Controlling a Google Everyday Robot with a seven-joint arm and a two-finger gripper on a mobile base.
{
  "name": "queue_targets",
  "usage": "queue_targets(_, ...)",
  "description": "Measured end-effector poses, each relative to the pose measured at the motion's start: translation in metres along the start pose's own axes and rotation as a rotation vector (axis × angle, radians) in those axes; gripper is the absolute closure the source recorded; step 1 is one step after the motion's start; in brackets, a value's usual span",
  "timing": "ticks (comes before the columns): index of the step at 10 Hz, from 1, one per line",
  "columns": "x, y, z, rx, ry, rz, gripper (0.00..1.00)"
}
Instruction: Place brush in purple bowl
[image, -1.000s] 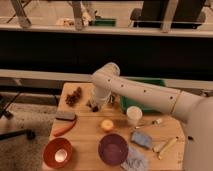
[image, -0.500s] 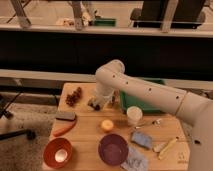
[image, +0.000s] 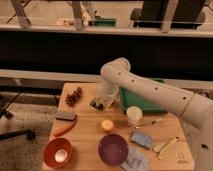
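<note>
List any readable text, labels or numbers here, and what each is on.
Nothing legible.
Wooden table, near right corner: small dark mark, too blurred to read.
Gripper, well above the table's far side beside the green tray: no marking visible.

The gripper (image: 99, 104) hung well above the far middle of the wooden table (image: 90, 142) with its jaws closed; whether it held anything could not be determined. Just left of the gripper in view lay a dark red cluster (image: 74, 96), and just right of it stood the green tray (image: 145, 100). Nearer the camera than the gripper sat a round yellow fruit (image: 106, 125), with the purple bowl (image: 113, 149) nearer still. A white cup (image: 134, 115) stood at the gripper's near right. The orange bowl (image: 57, 152) sat well apart at near left.
</note>
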Motion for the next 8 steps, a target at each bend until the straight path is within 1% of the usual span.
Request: queue_targets(8,-0.008,0.02,-0.021,-0.01,-0.033,0.023,1.0)
